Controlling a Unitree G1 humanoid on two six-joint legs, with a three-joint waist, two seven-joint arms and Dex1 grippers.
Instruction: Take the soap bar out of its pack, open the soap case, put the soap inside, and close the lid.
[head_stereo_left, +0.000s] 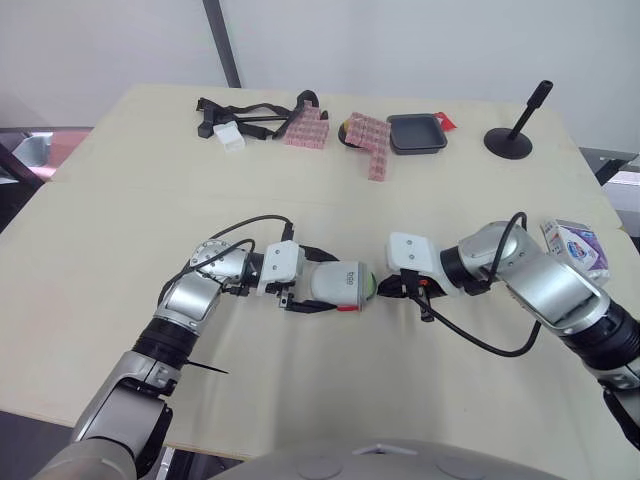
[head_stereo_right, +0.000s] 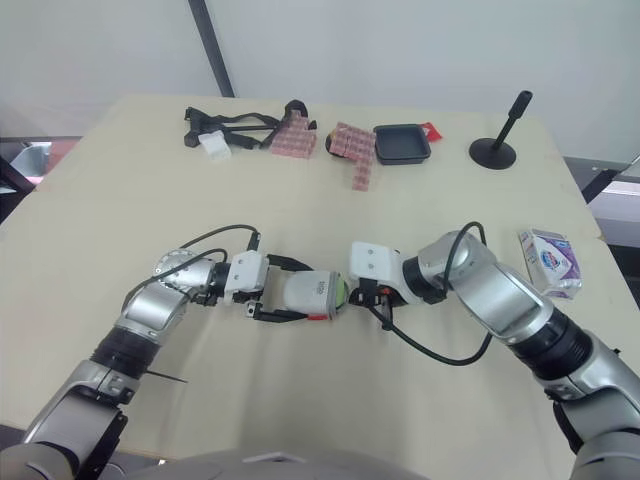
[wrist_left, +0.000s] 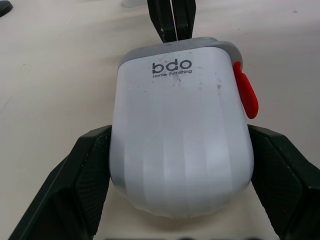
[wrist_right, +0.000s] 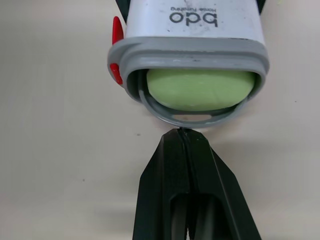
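Left pincer (head_stereo_left: 332, 286) gripped the case (wrist_left: 180, 150), soap (wrist_right: 200, 90) inside; right pincer (wrist_right: 182, 137), closed, sat at its mouth; opening that pincer looked next.

A: Where is the soap (wrist_right: 200, 89)?
B: Green, inside the white case (wrist_left: 180, 145), which lies on its side, grey end open.
A: And the pack (head_stereo_left: 575, 245)?
B: Well apart, at the right edge of the worktop (head_stereo_left: 120, 200).

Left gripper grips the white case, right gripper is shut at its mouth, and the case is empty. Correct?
Not empty: the right wrist view shows a green soap bar inside the case. The left gripper does grip it, and the right gripper is shut at its mouth.
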